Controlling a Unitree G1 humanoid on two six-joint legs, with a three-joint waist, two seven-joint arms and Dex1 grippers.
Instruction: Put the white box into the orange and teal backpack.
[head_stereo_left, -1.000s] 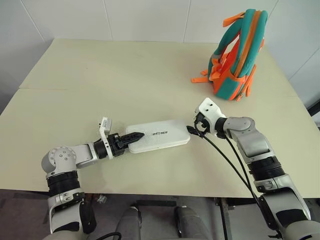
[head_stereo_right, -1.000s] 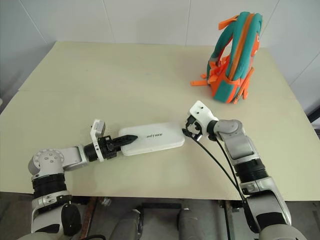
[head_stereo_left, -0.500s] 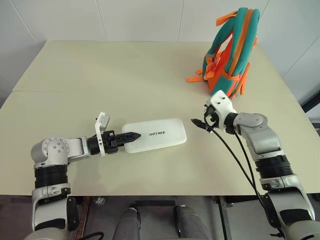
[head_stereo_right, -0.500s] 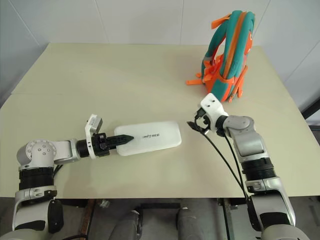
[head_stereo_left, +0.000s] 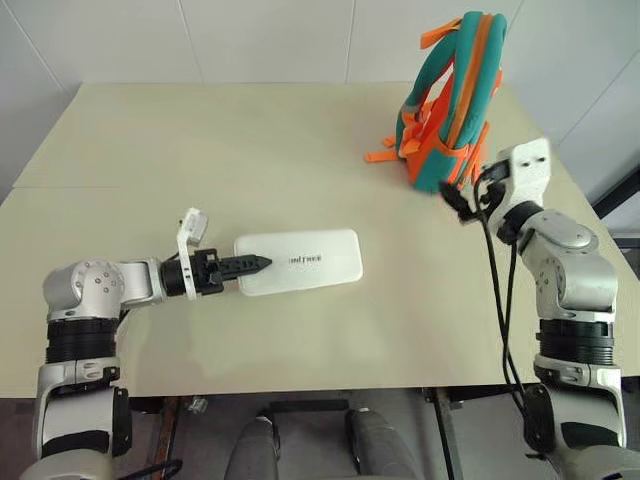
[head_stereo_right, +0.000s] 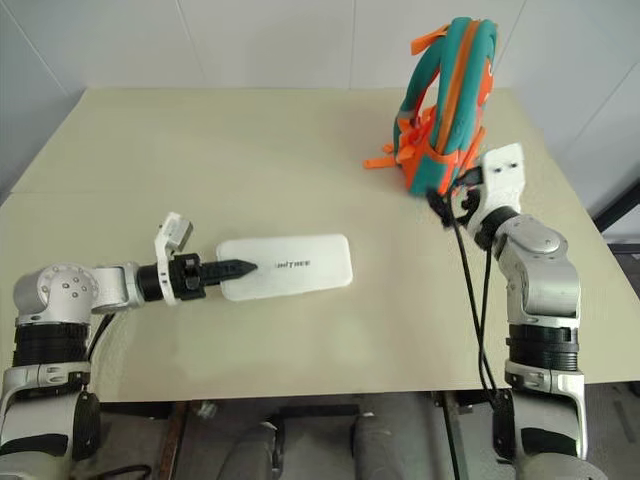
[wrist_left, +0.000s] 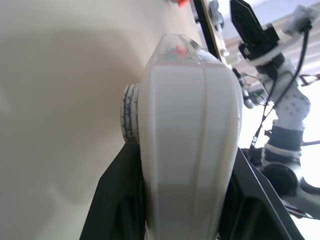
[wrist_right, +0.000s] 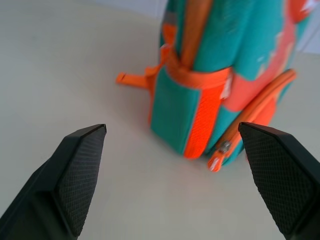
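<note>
1. From the head views, the white box (head_stereo_left: 298, 262) is held just above the cream table (head_stereo_left: 200, 160), well apart from the orange and teal backpack (head_stereo_left: 450, 100), which stands upright near the table's far right corner. Open tabletop lies between box and backpack; nothing stands in the way.
2. The left gripper (head_stereo_left: 250, 265) is clamped on the end of the box farthest from the backpack, its black fingers closed over that short edge.
3. The right gripper (head_stereo_left: 455, 197) hangs just beside the backpack's base, on the near side, with black cables (head_stereo_left: 495, 290) trailing down along its arm. It touches nothing I can see.
4. In the left wrist view, the box (wrist_left: 187, 140) runs edge-on away from the camera, pinched between the two black fingers (wrist_left: 117, 200). Beyond the box's far end, towards the backpack, the right arm (wrist_left: 285, 115) is raised.
5. In the right wrist view, the backpack (wrist_right: 220, 75) stands straight ahead, an orange strap (wrist_right: 132, 80) lying on the table beside it. The two fingers (wrist_right: 75, 170) are spread wide apart with nothing between them.
</note>
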